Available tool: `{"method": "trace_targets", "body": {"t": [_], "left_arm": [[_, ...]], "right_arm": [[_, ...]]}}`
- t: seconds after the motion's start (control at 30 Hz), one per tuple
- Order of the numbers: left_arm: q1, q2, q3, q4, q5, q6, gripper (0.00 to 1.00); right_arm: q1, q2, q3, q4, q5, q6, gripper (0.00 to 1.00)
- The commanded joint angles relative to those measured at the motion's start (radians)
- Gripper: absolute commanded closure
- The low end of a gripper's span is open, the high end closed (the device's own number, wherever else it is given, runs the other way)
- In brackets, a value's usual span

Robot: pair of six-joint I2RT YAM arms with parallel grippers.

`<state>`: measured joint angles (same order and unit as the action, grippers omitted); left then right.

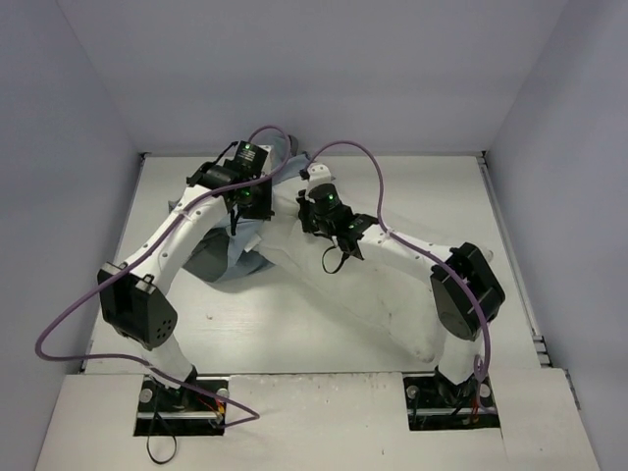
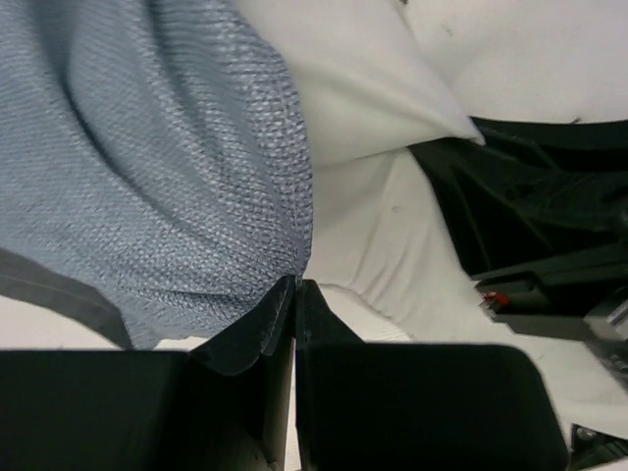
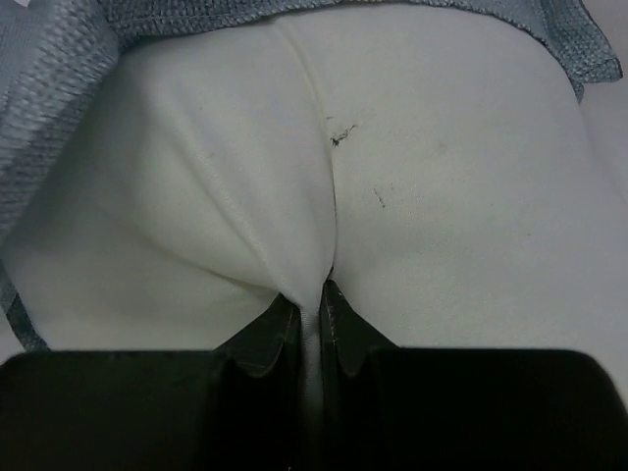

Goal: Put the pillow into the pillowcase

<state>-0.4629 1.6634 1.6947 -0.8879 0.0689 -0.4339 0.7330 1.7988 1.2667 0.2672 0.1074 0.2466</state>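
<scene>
We have the left gripper [image 2: 294, 292] shut on the hem of the pillowcase [image 2: 147, 157], pinching its pale blue-grey side so that the mouth of the sack is lifted off the desk [image 1: 245, 334] rather than lying flat and closed. The right gripper [image 3: 316, 306] is clamped on a fold of the pillow [image 3: 451, 196] — the white fabric puckers into a crease between its jaws — which gives us a handle for driving the soft cushion forward. In the right wrist view the grey hem runs across the top and down the left of the white fabric, so we judge the pillow's leading end to sit just inside the opening. From above, most of the pillow lies out on the desk beneath the right arm, trailing toward the near right, while the case is bunched left of centre under the left arm. In our reading, the bulk of the insertion is not yet done.
</scene>
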Motion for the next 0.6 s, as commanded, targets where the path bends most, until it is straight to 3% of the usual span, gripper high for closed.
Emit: {"method": "trace_targets", "body": {"t": [0.0, 0.2, 0.33, 0.43, 0.57], "left_arm": [[-0.013, -0.01, 0.115, 0.014, 0.106, -0.068, 1.0], [-0.028, 0.01, 0.301, 0.012, 0.209, -0.106, 1.0], [-0.045, 0.022, 0.37, 0.021, 0.292, -0.149, 1.0], [-0.072, 0.016, 0.298, 0.047, 0.273, -0.147, 1.0], [-0.071, -0.053, -0.02, 0.209, 0.296, -0.215, 1.0]], "right_arm": [[-0.01, -0.042, 0.039, 0.078, -0.04, 0.042, 1.0], [-0.017, -0.105, 0.161, 0.076, -0.011, 0.017, 1.0], [-0.017, -0.062, 0.068, 0.143, -0.038, 0.108, 1.0], [-0.018, -0.03, -0.048, 0.232, -0.072, 0.19, 1.0], [-0.067, -0.009, -0.133, 0.331, -0.178, 0.279, 1.0]]}}
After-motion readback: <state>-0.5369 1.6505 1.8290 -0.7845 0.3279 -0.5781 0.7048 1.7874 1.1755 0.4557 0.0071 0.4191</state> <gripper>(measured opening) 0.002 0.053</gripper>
